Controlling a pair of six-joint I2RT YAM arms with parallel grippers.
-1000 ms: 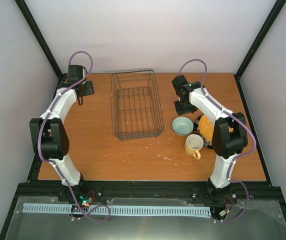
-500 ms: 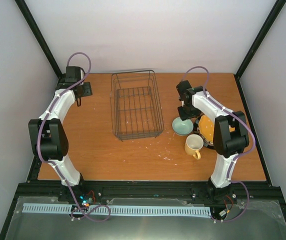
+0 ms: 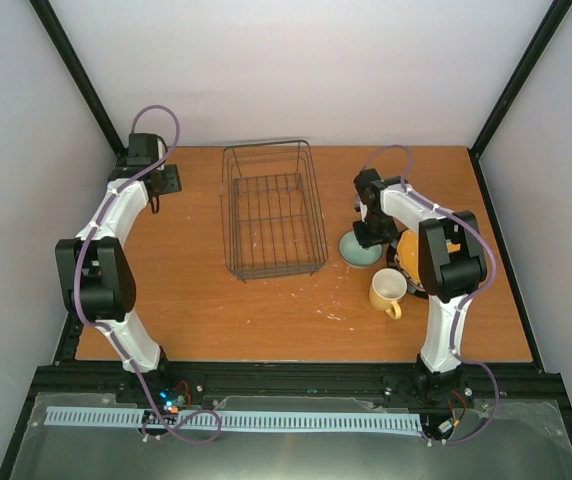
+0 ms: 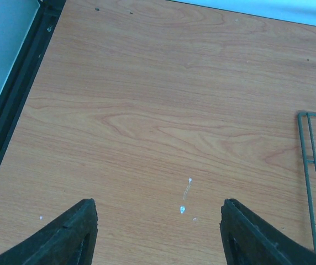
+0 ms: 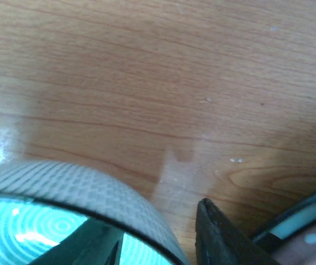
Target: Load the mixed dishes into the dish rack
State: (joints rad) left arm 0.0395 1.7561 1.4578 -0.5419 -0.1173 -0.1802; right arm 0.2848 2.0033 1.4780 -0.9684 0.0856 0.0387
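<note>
Bowl (image 3: pixel 352 251) now straddled by lowered right hand (image 5: pixel 158 245)

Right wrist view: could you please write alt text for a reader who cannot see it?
Close up, the right hand straddles the wall of a pale blue-green bowl, one finger inside and one outside, on a wooden table. A plate's edge shows at the lower right.

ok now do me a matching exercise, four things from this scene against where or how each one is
1 bowl
2 mug
3 dish rack
4 left end effector

a empty, mid table
b open, nothing between its fingers
c rim sits inside the right end effector
d cream, closest to the arm bases

Pairs: 1-c, 2-d, 3-a, 4-b
</note>
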